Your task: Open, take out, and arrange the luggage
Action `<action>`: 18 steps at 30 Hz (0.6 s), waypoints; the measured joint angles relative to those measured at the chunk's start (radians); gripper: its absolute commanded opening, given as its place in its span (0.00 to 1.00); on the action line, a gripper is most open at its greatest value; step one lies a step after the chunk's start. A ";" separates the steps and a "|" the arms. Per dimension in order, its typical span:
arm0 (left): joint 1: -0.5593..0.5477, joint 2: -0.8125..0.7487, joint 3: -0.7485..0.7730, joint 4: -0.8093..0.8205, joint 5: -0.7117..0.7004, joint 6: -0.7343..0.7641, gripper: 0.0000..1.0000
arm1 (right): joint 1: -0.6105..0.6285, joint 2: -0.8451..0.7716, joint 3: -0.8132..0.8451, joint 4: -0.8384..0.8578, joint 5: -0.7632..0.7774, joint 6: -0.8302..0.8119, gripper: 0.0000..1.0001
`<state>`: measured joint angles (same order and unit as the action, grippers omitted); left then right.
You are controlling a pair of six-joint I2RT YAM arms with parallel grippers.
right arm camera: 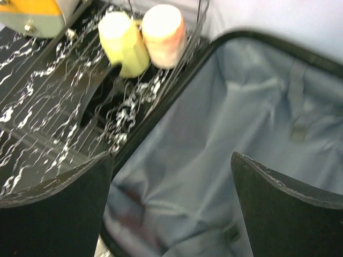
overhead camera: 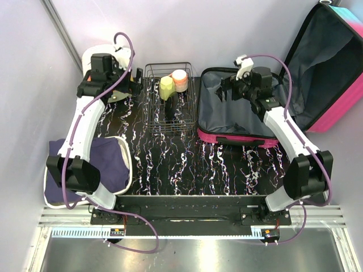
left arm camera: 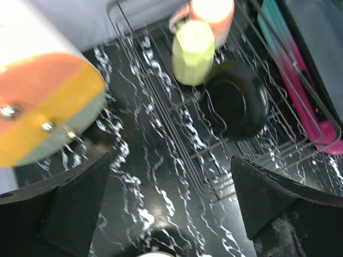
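Suitcase: hot pink shell, fading to teal along one edge in the left wrist view; black zip trim; dark grey lining, plain.
Table: black with white marble veining.
Basket: dark wire.
In it: a yellow-green cup, a pink-orange cup with a pale top, and a black bowl.
Box: white, with orange, yellow and grey-green bands.
Cloth: dark navy-purple, on a white-rimmed tray.
Arms: white with black joints.
Cables: purple.
Walls: pale lilac-grey.
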<state>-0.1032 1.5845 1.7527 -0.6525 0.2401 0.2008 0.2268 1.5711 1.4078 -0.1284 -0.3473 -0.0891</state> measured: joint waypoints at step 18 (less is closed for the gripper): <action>0.008 -0.224 -0.438 -0.088 0.003 -0.102 0.99 | -0.021 -0.309 -0.386 -0.200 0.005 0.086 1.00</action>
<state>-0.0948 1.3605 1.3148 -0.7406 0.2428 0.0990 0.2062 1.2621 1.0218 -0.3283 -0.3420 -0.0032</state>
